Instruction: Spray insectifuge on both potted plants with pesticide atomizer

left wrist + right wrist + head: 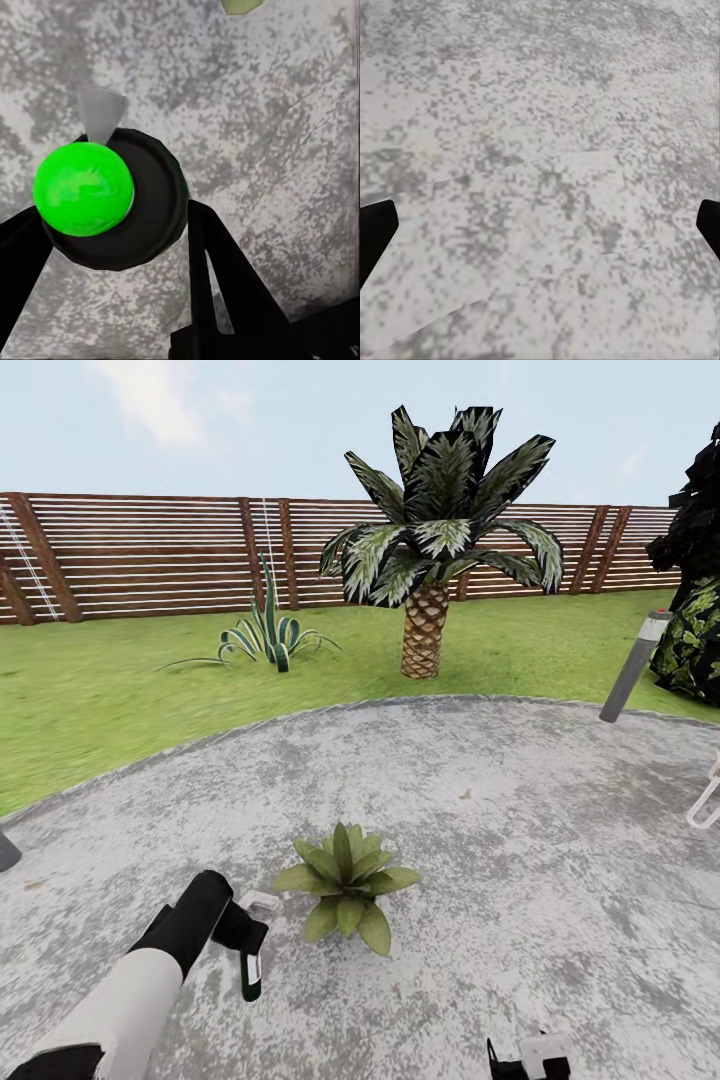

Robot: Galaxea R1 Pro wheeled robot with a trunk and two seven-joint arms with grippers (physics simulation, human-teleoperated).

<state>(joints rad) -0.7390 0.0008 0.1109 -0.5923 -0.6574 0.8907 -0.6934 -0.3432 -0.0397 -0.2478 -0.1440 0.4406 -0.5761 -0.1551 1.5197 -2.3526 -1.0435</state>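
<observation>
On the grey patio point(520, 840), the pesticide atomizer point(251, 972) is being pinched upright by the left tool point(240, 935), just beside a potted plant point(347, 883). The right tool point(540, 225) is being held spread over bare concrete.

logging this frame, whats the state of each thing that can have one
pesticide atomizer: held in the left gripper, off the patio, beside the plant
left gripper: shut on the pesticide atomizer
right gripper: open, nothing between its fingers, over bare patio
potted plant: upright on the patio
</observation>
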